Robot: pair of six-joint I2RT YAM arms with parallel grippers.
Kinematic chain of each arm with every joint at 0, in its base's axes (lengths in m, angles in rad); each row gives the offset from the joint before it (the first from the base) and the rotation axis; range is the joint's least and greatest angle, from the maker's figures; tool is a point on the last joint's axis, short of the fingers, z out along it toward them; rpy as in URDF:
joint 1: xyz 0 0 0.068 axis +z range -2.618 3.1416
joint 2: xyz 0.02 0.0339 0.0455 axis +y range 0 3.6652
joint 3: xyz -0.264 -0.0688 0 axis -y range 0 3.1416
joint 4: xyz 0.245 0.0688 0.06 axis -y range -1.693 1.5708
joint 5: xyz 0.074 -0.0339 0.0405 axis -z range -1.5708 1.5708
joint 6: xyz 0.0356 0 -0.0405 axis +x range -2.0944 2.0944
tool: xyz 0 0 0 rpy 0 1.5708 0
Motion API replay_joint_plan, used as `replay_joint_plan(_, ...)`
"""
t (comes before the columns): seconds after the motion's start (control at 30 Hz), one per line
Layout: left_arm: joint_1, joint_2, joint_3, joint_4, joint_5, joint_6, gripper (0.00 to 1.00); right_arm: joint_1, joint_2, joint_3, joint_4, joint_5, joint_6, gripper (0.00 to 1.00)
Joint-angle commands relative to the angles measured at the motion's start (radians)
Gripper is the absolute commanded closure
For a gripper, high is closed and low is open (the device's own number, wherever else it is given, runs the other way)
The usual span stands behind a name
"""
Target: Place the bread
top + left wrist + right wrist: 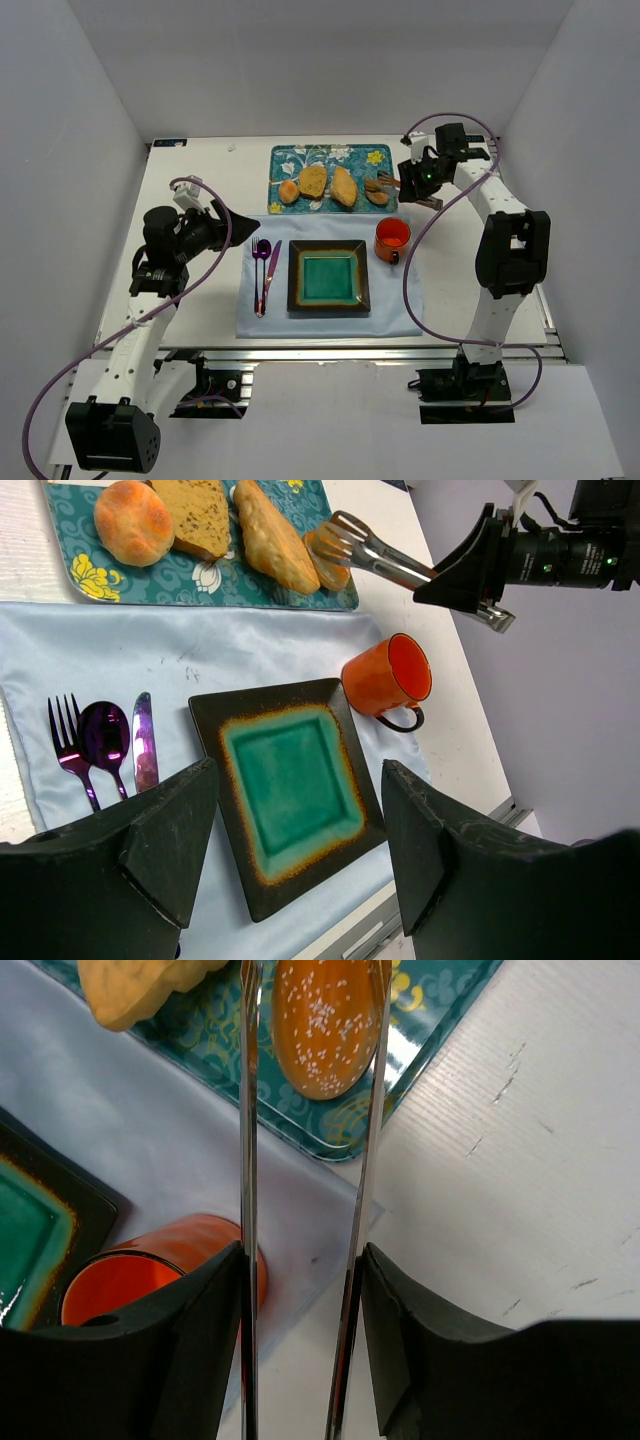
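Looking down from the top camera: the right gripper (420,178) is clamped on the handle end of metal tongs (392,185). The tong tips reach the seeded roll (377,195) at the right end of the patterned tray (300,152). The square plate (296,277) lies nearer on the blue cloth (400,315), with nothing on it. An orange mug (392,238) stands between the tray and the plate's right corner. The left gripper (238,228) hovers at the cloth's left edge.

Left wrist view: its jaws are spread wide with nothing between them, and the plate is below. Across the table the tongs close about the roll at the tray's corner.

Right wrist view: the two thin blades run up either flank of the roll, which appears to rest on the tray. Whether they press it yet cannot be told.

Handling, as judged: the roll is light, with a soft crumb under a glossy seeded crust. It is likely to dent if squeezed hard and to slip or turn between smooth narrow metal. The best hold looks to be across the widest middle, with just enough pinch to lift it and the blades kept level.
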Motion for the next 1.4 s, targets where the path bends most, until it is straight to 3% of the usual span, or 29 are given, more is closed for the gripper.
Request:
replay_joint_plan(0.0,0.002,-0.019,0.021,-0.003,-0.006,0.01,0.25,0.01,-0.008,-0.009,-0.018,0.01,-0.015,0.47)
replay_joint_plan(0.53,0.002,-0.041,0.016,-0.006,-0.013,0.005,0.25,0.017,0.008,-0.027,0.005,0.099,-0.025,0.45)
replay_joint_plan(0.63,0.002,-0.038,0.021,-0.005,-0.012,0.005,0.25,0.019,0.012,-0.021,-0.015,0.078,-0.029,0.52)
replay_joint_plan(0.73,0.002,-0.035,0.029,-0.005,-0.01,0.007,0.25,0.019,0.001,-0.016,-0.024,0.045,-0.035,0.7)
replay_joint_plan(0.83,0.002,-0.033,0.03,-0.003,-0.009,0.007,0.25,0.019,-0.014,0.0,-0.028,0.019,-0.036,0.8)
replay_joint_plan(1.2,0.002,-0.036,0.033,0.0,-0.006,0.004,0.25,0.036,-0.166,0.028,-0.03,-0.091,-0.041,0.87)
replay_joint_plan(1.37,0.002,-0.044,0.019,0.01,-0.007,-0.004,0.25,0.14,-0.312,-0.14,0.008,-0.1,-0.119,0.88)
